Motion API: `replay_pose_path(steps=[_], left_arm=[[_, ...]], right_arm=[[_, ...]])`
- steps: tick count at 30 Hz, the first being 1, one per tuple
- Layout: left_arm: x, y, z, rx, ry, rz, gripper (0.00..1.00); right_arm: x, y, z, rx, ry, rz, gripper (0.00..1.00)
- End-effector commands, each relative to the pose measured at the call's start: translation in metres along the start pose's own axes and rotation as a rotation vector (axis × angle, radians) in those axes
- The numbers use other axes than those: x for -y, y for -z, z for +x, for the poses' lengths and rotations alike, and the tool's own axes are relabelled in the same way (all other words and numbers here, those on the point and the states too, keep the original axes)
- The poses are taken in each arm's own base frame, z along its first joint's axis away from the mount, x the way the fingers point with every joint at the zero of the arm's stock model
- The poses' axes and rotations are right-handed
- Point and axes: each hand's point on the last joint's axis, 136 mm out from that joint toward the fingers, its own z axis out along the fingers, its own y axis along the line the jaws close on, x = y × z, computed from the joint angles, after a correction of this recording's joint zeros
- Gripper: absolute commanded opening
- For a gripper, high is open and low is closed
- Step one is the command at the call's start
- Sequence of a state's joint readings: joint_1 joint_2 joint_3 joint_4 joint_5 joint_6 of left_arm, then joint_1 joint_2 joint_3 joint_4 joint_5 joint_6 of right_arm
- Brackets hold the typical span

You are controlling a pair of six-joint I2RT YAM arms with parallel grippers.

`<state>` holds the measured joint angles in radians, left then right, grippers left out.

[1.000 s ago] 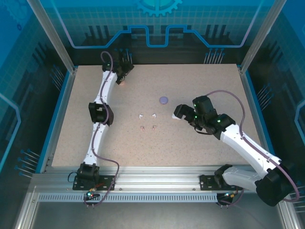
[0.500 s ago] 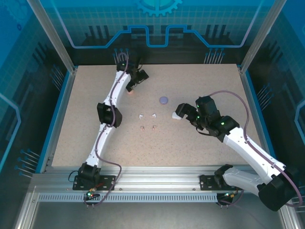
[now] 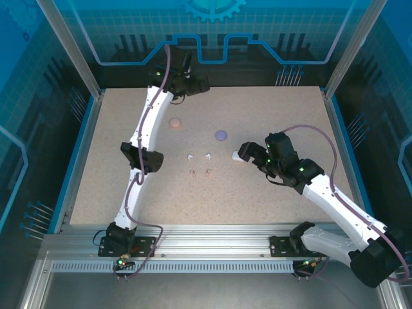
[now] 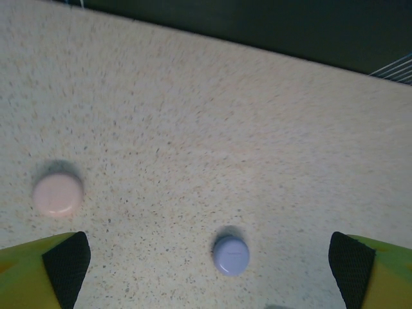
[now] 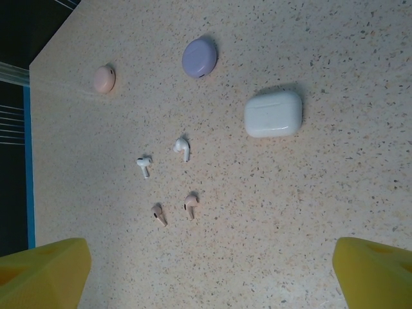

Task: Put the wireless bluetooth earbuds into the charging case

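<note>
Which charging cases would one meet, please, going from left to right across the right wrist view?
pink case → purple case → white case

Speckled beige tabletop [image 3: 257,199], blue-edged, framed by aluminium posts [image 3: 67,46]; blue patterned panels [image 3: 212,29] behind, a metal rail [image 3: 212,244] in front.

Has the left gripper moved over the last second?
Yes. The left gripper has swung right, closer in line with the purple case, and back toward the far edge of the table.
</note>
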<state>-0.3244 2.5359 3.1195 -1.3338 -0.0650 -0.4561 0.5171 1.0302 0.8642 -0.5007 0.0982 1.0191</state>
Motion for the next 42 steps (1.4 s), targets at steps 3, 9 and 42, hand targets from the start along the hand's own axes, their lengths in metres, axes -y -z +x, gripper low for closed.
replay_pose_path(steps=[3,9,42], left_arm=[[0.011,0.072,-0.012,0.016,-0.085,0.112,0.99],[-0.021,0.121,-0.007,0.017,-0.138,0.029,0.99],[-0.147,-0.103,0.058,-0.292,-0.025,-0.389,0.95]], right_arm=[[-0.002,0.002,-0.003,0.019,0.033,-0.004,0.98],[-0.008,-0.007,-0.003,0.004,0.047,-0.017,0.98],[-0.004,-0.004,0.0,-0.032,0.087,0.026,0.97]])
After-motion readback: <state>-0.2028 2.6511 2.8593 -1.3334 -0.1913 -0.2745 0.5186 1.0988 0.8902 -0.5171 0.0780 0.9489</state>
